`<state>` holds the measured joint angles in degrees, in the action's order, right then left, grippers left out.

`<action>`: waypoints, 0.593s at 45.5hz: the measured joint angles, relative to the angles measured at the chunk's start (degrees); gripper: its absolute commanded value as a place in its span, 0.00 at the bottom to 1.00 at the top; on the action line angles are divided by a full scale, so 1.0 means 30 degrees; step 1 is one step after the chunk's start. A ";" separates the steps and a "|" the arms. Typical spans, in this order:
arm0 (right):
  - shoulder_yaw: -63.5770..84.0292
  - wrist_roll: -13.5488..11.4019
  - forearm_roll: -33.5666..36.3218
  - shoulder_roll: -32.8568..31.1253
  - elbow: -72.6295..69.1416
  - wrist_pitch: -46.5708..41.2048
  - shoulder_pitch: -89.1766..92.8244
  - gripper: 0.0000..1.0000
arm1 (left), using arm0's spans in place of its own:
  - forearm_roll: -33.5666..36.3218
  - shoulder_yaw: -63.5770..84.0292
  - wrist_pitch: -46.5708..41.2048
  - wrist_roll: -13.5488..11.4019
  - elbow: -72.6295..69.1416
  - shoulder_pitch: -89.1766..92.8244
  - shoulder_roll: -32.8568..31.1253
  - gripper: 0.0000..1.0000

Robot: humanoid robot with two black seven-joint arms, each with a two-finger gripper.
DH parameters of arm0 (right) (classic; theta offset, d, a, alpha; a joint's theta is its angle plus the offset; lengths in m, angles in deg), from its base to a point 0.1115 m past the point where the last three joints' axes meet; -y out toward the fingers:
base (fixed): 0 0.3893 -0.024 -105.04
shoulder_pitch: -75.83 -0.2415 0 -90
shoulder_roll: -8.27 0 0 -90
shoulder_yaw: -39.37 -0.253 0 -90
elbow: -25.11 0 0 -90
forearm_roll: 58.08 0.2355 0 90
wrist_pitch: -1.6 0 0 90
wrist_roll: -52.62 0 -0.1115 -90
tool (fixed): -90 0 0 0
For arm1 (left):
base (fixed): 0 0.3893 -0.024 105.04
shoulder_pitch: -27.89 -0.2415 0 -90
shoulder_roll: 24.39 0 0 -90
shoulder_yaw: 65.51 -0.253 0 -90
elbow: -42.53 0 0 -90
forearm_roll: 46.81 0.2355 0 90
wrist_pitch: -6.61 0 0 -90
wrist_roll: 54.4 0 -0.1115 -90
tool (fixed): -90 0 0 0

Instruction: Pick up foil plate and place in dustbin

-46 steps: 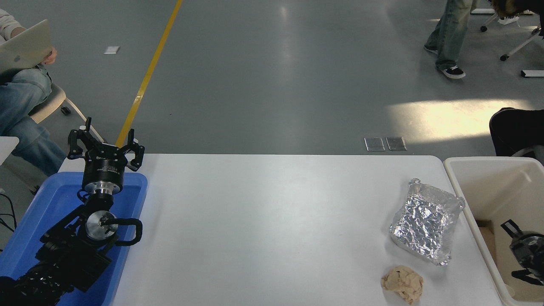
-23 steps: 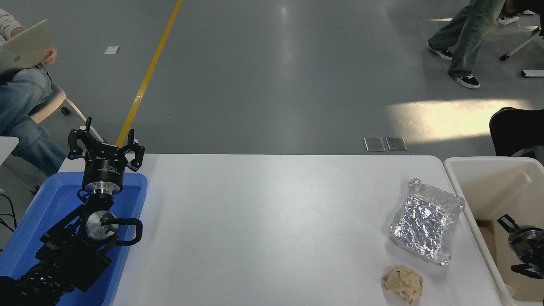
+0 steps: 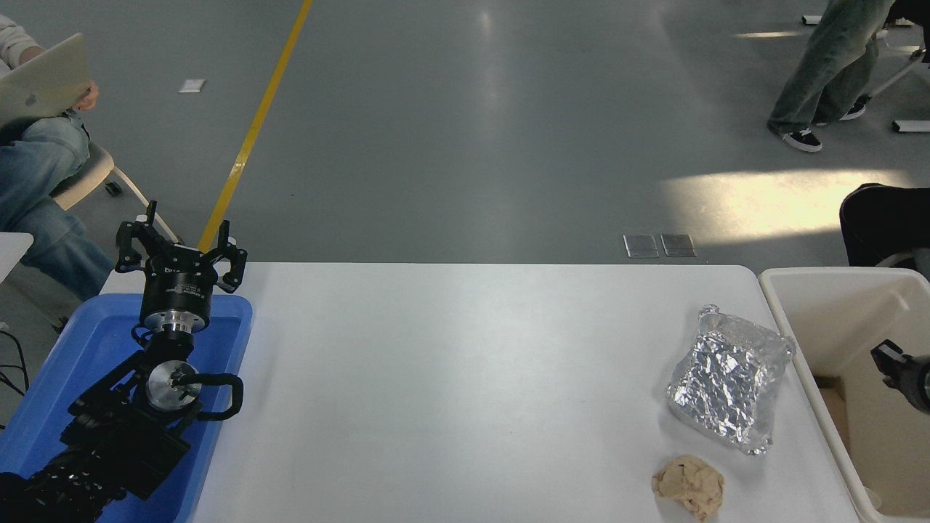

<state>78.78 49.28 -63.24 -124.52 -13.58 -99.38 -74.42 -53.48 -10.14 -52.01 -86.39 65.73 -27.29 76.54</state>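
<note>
Even, bright overhead light, sharp focus throughout; glare patch on the grey floor [image 3: 770, 200] beyond the desk [image 3: 465, 378], soft short shadows there, specular glints on the foil plate [image 3: 729, 378].

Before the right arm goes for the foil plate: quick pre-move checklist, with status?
1. Foil plate lies free on the table, nothing on it: ok.
2. Paper ball apart from the plate: ok.
3. Dustbin open, beside the plate: ok.
4. Right gripper over the bin, mostly out of frame; jaws: cannot tell.
5. Left gripper parked over the blue tray, far from the plate: ok.
</note>
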 measured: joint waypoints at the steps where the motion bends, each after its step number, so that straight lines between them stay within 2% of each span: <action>1: 0.0098 -0.0010 -0.0366 -0.0295 -0.0576 -0.0010 -0.0453 0.33 | -0.0001 0.0000 0.0000 0.0000 0.0000 -0.0001 -0.0001 0.99; 3: 0.0416 -0.0029 -0.1167 -0.0945 -0.1916 -0.0049 -0.1594 0.49 | -0.0001 0.0000 0.0001 0.0000 -0.0001 0.0000 -0.0002 0.99; 8: 0.1722 -0.0056 -0.2552 -0.2073 -0.4666 -0.0281 -0.4507 0.56 | -0.0001 0.0000 0.0017 -0.0001 0.0000 -0.0001 -0.0005 0.99; 15: 0.4149 -0.0063 -0.3552 -0.2899 -0.7877 -0.0881 -0.8872 0.85 | 0.0000 -0.0001 0.0032 0.0001 -0.0001 -0.0002 0.0000 0.99; 20: 0.5742 -0.0064 -0.3908 -0.3153 -0.9893 -0.1384 -1.1873 0.99 | 0.0002 0.0000 0.0033 0.0000 -0.0002 -0.0004 0.0005 0.99; 27: 0.7854 -0.0060 -0.4176 -0.3174 -1.2524 -0.2476 -1.6469 1.00 | -0.0002 -0.0001 0.0033 -0.0001 -0.0001 -0.0006 0.0005 0.99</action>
<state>102.34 49.10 -75.77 -134.04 -51.16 -106.81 -123.83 -53.49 -10.14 -51.92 -86.39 65.73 -27.30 76.56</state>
